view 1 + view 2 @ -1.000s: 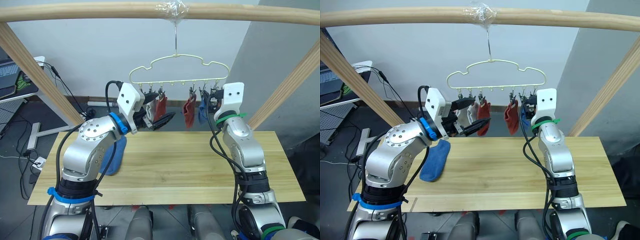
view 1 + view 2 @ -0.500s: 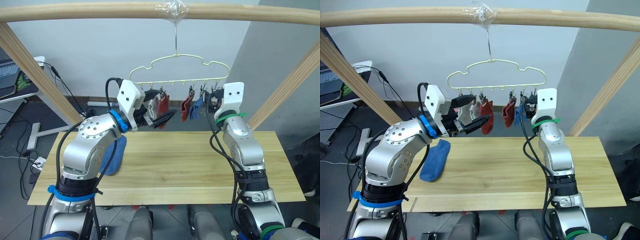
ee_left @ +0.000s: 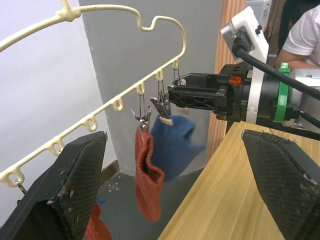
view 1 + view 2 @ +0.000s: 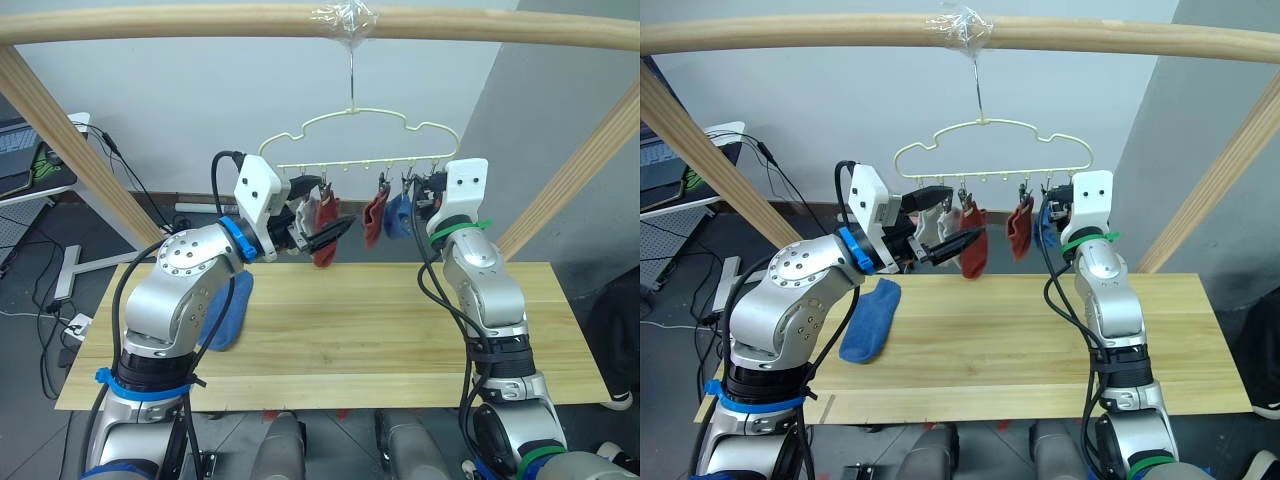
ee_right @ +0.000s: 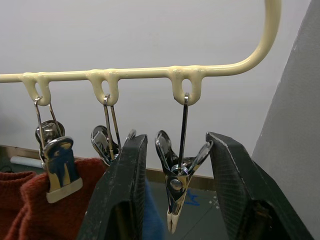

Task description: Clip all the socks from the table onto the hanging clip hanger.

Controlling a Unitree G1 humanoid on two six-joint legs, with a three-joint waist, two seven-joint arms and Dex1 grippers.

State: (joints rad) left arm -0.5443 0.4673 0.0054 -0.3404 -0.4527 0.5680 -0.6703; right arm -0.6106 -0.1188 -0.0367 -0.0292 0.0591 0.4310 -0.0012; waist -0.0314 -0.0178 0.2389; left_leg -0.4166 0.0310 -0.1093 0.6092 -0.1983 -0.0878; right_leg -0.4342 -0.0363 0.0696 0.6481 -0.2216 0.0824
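The pale clip hanger (image 4: 352, 109) hangs by its hook from the wooden pole. Clipped to it are a red sock (image 4: 325, 238), a second red sock (image 4: 375, 220) and a blue sock (image 4: 398, 214). A light grey sock (image 4: 924, 229) is partly hidden behind my left gripper (image 4: 322, 210). That gripper is open, level with the clips, beside the first red sock. My right gripper (image 4: 424, 196) is open, its fingers (image 5: 120, 200) either side of the empty end clip (image 5: 176, 192). Another blue sock (image 4: 228, 310) lies on the table (image 4: 380, 330) at the left.
A thick wooden pole frame (image 4: 200, 22) spans the top, and its slanted legs flank the table. A desk with a laptop (image 4: 20, 150) stands far left, with cables on the floor. A person's white sleeve (image 3: 305, 35) shows beyond my right arm.
The hanger has swung and the clipped socks have swayed. My left gripper rose slightly toward the clips. My right gripper edged up around the end clip.
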